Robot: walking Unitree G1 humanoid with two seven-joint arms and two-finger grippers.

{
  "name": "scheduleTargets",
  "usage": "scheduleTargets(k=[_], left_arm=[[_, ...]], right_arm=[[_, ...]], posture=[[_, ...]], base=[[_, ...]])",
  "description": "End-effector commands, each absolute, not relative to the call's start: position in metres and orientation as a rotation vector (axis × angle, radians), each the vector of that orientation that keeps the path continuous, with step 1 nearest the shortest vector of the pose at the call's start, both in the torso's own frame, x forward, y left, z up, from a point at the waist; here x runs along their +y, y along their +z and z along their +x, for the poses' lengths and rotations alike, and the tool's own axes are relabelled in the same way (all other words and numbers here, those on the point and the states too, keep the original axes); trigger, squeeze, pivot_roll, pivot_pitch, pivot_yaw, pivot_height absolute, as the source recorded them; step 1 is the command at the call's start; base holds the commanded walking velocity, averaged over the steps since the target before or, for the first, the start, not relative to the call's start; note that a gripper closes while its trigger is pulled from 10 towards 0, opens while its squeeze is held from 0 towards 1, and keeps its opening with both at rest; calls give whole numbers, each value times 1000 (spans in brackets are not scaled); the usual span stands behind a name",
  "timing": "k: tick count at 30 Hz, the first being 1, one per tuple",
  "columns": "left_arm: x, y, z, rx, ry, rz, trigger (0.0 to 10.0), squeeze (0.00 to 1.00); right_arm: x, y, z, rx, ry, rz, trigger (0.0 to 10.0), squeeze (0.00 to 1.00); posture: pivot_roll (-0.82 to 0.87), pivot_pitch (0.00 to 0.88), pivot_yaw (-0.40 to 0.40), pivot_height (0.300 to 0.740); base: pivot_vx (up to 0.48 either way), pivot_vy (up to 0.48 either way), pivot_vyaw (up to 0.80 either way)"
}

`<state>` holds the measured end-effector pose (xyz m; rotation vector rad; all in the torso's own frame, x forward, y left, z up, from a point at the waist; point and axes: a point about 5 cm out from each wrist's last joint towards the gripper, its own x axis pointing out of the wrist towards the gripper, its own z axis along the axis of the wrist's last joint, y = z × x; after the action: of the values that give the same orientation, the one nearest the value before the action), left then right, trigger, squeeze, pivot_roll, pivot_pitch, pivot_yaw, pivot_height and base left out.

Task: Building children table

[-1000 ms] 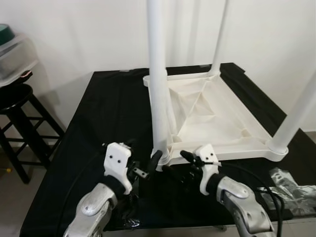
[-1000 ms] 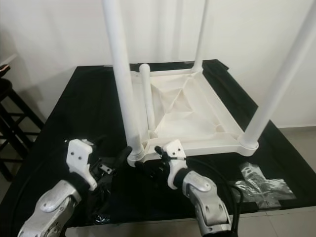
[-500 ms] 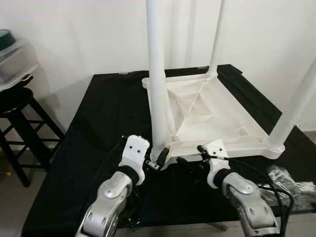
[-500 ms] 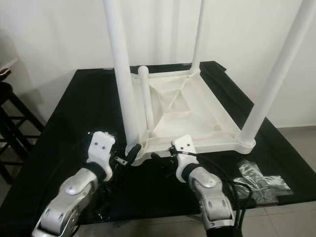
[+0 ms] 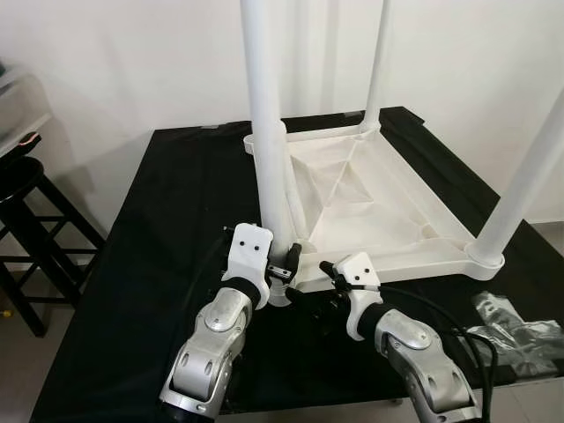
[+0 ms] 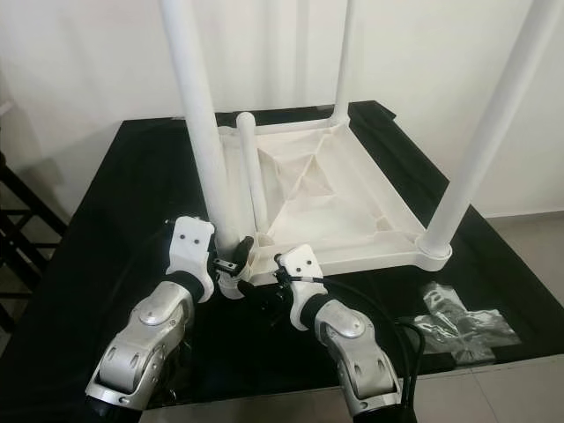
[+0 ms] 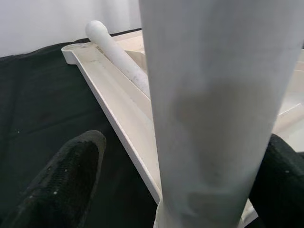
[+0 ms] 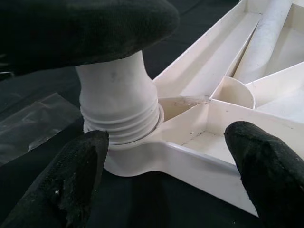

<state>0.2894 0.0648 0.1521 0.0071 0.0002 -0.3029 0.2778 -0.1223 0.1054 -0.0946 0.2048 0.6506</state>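
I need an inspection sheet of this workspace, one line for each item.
Surface: black work table, covered in black sheeting.
Job's things: white tabletop lies upside down; three legs stand upright in its corners; near-left leg shows thread rings at its socket; a loose leg lies inside the tabletop.
Clutter: clear plastic bags at the near right.
Grippers: left claw open, its fingers either side of the near-left leg's base; right claw open, beside that corner socket.
Cables: black cables run along the right arm.
Surroundings: white wall; black stool at left.
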Motion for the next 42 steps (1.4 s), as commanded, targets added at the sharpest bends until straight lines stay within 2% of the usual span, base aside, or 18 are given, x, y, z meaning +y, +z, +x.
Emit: scheduleTargets(k=[1,2,17,19,20,22,23,25,26,28,36,42], left_arm=[[68,147,291,29,-232,7,10000,0],[69,146,292,33,-205,0,118,0],[74,142,292,41,-158,-106,0,0],[67,155,286,-79,-386,-184,0,0],[67,155,286,-79,-386,-184,0,0],[63,166,268,-196,-721,-204,0,0],[63,166,268,-196,-721,-204,0,0],[86,153,257,-148,-968,-219,0,0],[86,153,257,-148,-968,-219,0,0],[105,140,252,-72,-1117,-229,0,0],[98,129,255,-2,-1304,-173,0,0],[101,132,265,-43,-1276,-128,392,0]], right_arm=[[-120,101,275,220,656,-79,10000,0],[-120,100,275,221,656,-76,10000,0],[-120,98,274,233,663,-51,10000,0],[-120,99,274,232,670,-39,10000,0],[-120,99,274,232,670,-39,10000,0],[-120,100,275,232,683,-22,10000,0],[-120,100,275,232,683,-22,10000,0],[-118,100,275,234,707,-6,10000,0],[-118,100,275,234,707,-6,10000,0],[-117,100,275,236,721,2,10000,0],[-120,101,274,238,726,13,10000,0],[-120,101,274,241,732,15,10000,0]], posture=[[-107,0,47,740],[-107,0,47,740],[-115,0,48,740],[-124,0,47,740],[-124,0,47,740],[-127,0,43,740],[-127,0,43,740],[-126,0,38,740],[-126,0,38,740],[-131,0,36,740],[-161,0,39,740],[-165,0,41,740]], base=[[0,0,0],[0,0,0],[0,0,0],[0,0,0],[0,0,0],[0,0,0],[0,0,0],[0,0,0],[0,0,0],[0,0,0],[0,0,0],[0,0,0]])
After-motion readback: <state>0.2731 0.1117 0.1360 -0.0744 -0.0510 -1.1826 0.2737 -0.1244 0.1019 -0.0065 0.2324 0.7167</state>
